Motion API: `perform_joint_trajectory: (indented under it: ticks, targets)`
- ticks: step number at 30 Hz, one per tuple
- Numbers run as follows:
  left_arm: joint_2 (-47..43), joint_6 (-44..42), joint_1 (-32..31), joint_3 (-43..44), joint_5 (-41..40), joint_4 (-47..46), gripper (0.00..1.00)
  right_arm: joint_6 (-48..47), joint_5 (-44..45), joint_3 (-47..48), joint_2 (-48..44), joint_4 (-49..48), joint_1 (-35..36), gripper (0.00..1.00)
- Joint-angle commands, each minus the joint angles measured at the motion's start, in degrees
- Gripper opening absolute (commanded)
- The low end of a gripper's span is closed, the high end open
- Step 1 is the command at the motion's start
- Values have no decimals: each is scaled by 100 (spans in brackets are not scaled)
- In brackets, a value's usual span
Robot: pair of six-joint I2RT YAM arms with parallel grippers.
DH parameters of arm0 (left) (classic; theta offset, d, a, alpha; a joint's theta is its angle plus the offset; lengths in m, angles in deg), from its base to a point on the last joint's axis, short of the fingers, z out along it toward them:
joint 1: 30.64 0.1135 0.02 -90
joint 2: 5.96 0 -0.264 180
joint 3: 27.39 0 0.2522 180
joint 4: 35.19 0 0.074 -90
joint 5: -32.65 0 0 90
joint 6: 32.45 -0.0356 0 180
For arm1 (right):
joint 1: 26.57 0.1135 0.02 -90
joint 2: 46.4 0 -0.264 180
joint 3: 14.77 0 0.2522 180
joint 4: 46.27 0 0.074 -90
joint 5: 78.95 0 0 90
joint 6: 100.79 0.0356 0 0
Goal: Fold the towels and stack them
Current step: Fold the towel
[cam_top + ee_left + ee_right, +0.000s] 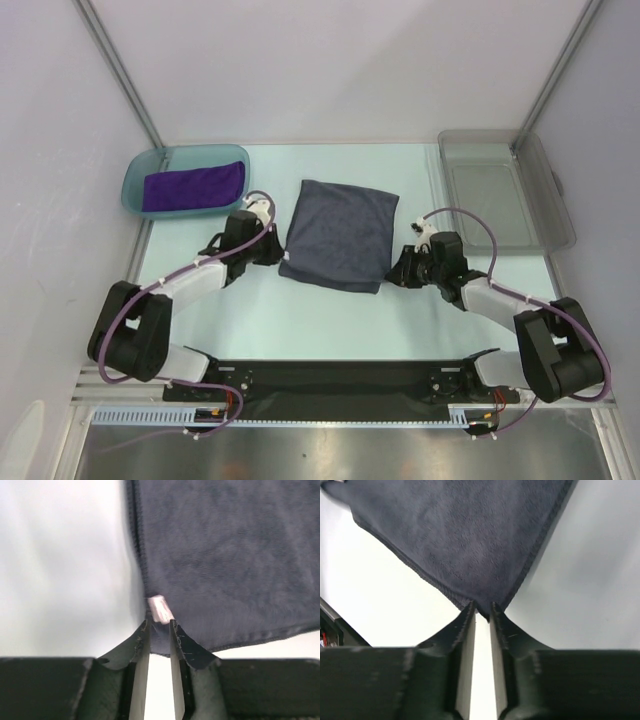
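Note:
A grey-blue towel [340, 233] lies folded flat in the middle of the table. My left gripper [272, 250] sits low at its near left corner, and my right gripper [397, 270] at its near right corner. In the left wrist view the jaws [160, 625] stand a little apart, with the towel [225, 555] corner and a pale label [160, 607] lying between the tips. The right wrist view has the jaws [482, 609] narrowly parted too, the tip of the towel [470, 535] between them. A purple towel [193, 186] rests folded in the teal tray [136, 172].
The teal tray stands at the back left. A clear grey bin [495, 200] stands at the back right. White walls close off the back and both sides, and the arm bases and a black rail [330, 380] line the near edge.

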Motion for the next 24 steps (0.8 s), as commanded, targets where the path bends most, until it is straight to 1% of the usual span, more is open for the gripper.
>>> perform_joint_trajectory:
  ticks: [1,4,5,6,7,9,12,14,15,17,20,23,24]
  targets:
    - [-240,226,-45,72,-499,119,27,109,-101,-99,-106,-50,62,25]
    - [-397,340,-62,204,-1042,610,36,188,-259,-90,-281,204,79,32]
    - [-494,384,-80,248,-1245,698,41,206,-303,-64,-335,397,97,36]
    - [-547,498,-71,248,-1256,777,43,249,-312,-37,-387,486,97,37]
    - [-573,534,-80,239,-1169,769,44,285,-277,6,-484,582,88,37]
    - [-513,577,-115,213,-704,743,46,433,-146,51,-581,776,79,40]
    - [-180,595,-194,204,-255,716,47,601,-5,156,-616,864,71,46]
    - [49,613,-229,204,-149,716,48,829,57,235,-538,1074,71,48]
    - [259,639,-229,204,-26,690,49,917,101,244,-502,1075,71,49]
    - [410,683,-238,213,45,664,50,1146,136,270,-441,1058,97,51]
    - [595,780,-238,222,115,550,51,1418,311,323,-440,1163,176,51]
    - [823,842,-256,283,116,593,50,1839,750,280,-449,1103,413,51]
    - [972,937,-291,266,194,646,37,2215,1047,114,-362,701,666,51]
